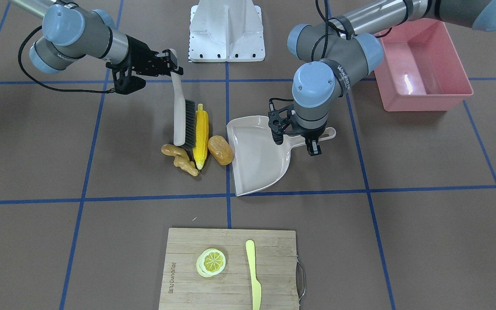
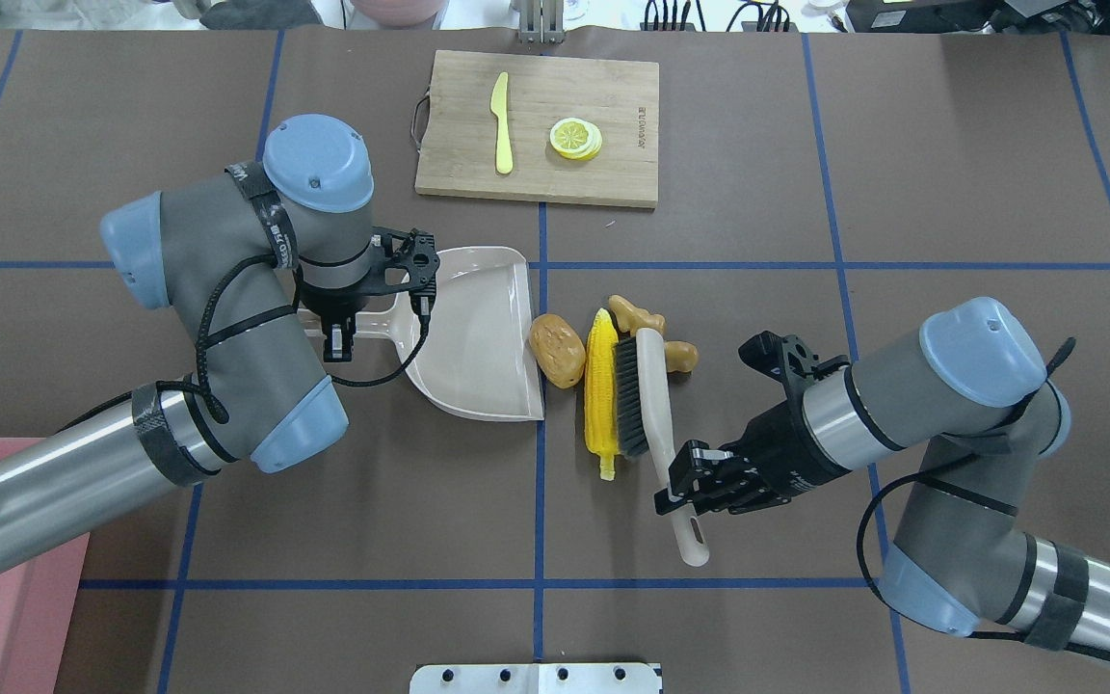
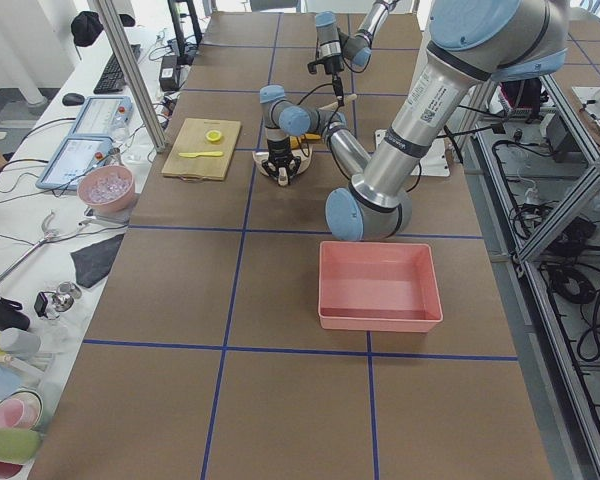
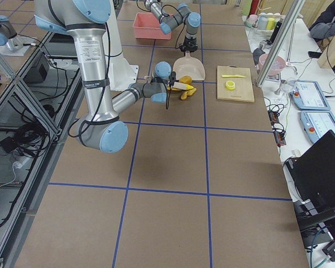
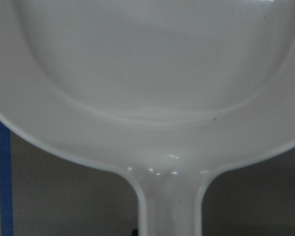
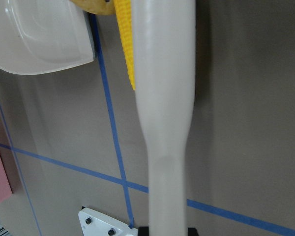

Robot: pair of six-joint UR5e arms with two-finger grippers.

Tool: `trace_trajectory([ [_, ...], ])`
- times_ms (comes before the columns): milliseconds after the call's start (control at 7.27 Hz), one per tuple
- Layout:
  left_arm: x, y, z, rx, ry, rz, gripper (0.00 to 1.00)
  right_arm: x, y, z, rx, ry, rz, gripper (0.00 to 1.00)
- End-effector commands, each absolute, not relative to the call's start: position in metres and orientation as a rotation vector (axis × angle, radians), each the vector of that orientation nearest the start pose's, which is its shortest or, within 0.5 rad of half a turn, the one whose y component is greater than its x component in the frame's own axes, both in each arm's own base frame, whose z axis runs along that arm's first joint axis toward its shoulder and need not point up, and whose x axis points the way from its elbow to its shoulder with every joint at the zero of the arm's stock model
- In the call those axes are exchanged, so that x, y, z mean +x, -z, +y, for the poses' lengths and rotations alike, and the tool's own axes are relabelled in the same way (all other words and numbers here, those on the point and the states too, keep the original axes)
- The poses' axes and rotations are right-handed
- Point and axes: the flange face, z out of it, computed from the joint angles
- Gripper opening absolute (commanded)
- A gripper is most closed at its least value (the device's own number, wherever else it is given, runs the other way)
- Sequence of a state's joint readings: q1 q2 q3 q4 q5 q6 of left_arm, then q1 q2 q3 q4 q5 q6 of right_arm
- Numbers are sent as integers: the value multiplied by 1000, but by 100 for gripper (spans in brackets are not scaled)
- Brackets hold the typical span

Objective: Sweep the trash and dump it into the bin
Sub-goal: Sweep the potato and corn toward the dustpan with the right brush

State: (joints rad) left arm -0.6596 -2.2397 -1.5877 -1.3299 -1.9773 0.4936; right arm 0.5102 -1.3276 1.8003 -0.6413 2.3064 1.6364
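Note:
The trash lies in a row on the brown table. A yellow corn cob [image 1: 200, 137] [image 2: 601, 390] rests against the bristles of a beige brush [image 1: 183, 120] [image 2: 647, 386]. A tan ginger root [image 1: 181, 159] [image 2: 647, 318] is at the brush's far tip. An orange-brown potato [image 1: 220, 150] [image 2: 557, 349] touches the open lip of the beige dustpan [image 1: 256, 159] [image 2: 478, 337]. My right gripper [image 1: 172, 60] [image 2: 685, 482] is shut on the brush handle [image 6: 167, 98]. My left gripper [image 1: 310, 140] [image 2: 338, 333] is shut on the dustpan handle [image 5: 169, 206]. The pink bin [image 1: 420, 69] [image 3: 378, 285] stands beyond my left arm.
A bamboo cutting board [image 1: 187, 267] [image 2: 613, 106] at the operators' side carries a lemon slice [image 1: 210, 262] and a pale yellow knife [image 1: 254, 275]. The white robot base plate [image 1: 226, 30] sits between the arms. Blue tape lines cross the table.

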Motion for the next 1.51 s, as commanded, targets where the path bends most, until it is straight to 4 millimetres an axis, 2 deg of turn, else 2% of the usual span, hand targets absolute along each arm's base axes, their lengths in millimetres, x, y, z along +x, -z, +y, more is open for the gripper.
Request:
trace_trajectory([
  [0,493,-287,-501,379,-1449,529,0,-466,-277,-325,-284,28,-1404,0],
  [138,493,-287,-501,380,-1451,529,0,-475,-254,-330,-289,22,-1392,0],
  [275,493,-287,-501,382,-1452,529,0,-475,-247,-330,-289,22,-1391,0],
  [413,492,-285,-501,389,-1458,529,0,-459,-249,-343,-289,16,-1393,0],
  [550,492,-283,-500,395,-1465,528,0,-432,-255,-363,-302,2,-1390,0],
  [688,495,-281,-497,399,-1469,530,0,-407,-265,-376,-307,-15,-1388,0],
  [963,500,-279,-494,407,-1478,529,0,-375,-298,-382,-315,-41,-1358,0],
  [1238,505,-279,-490,405,-1486,531,0,-362,-334,-382,-261,10,-1327,0],
  [1376,505,-280,-491,402,-1486,531,0,-360,-344,-378,-266,11,-1316,0],
])
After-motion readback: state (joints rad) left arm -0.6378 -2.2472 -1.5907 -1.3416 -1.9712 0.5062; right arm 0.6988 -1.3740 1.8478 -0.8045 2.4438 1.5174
